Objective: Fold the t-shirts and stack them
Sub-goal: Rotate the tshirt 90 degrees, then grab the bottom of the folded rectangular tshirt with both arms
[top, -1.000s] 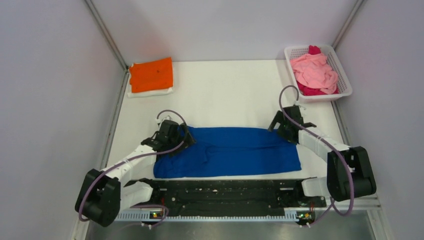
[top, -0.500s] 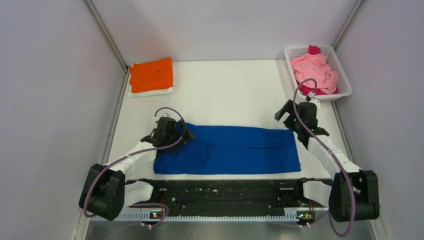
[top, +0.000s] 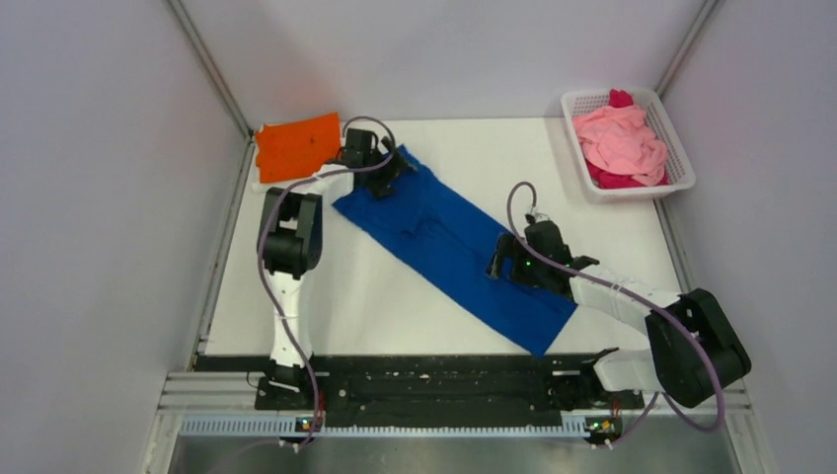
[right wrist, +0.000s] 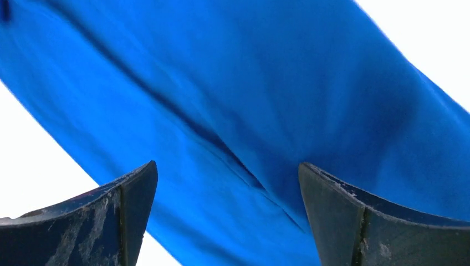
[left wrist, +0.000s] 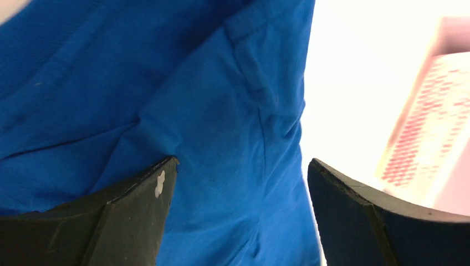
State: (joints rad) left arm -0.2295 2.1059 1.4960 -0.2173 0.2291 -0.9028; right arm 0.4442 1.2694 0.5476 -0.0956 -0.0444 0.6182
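Note:
A royal-blue t-shirt [top: 444, 237] lies folded into a long strip, running diagonally from the back left to the front right of the white table [top: 326, 296]. My left gripper [top: 390, 166] is at its far end, beside the folded orange t-shirt [top: 294, 146]. Its jaws stand wide apart over the blue cloth [left wrist: 221, 111], so the left gripper [left wrist: 241, 162] is open. My right gripper [top: 496, 265] hovers over the strip's lower half, and the right gripper [right wrist: 227, 164] is also open above blue cloth [right wrist: 249, 83]. Pink and magenta t-shirts [top: 620, 143] lie crumpled in the basket.
The white mesh basket [top: 681, 168] stands at the back right corner and shows blurred in the left wrist view as the basket [left wrist: 438, 122]. The orange tee rests on a white folded layer [top: 296, 181]. Grey walls close in both sides.
The blue shirt has swung from lying straight along the front to a diagonal. My left arm reached far back toward the orange tee, and my right gripper came inward over the shirt.

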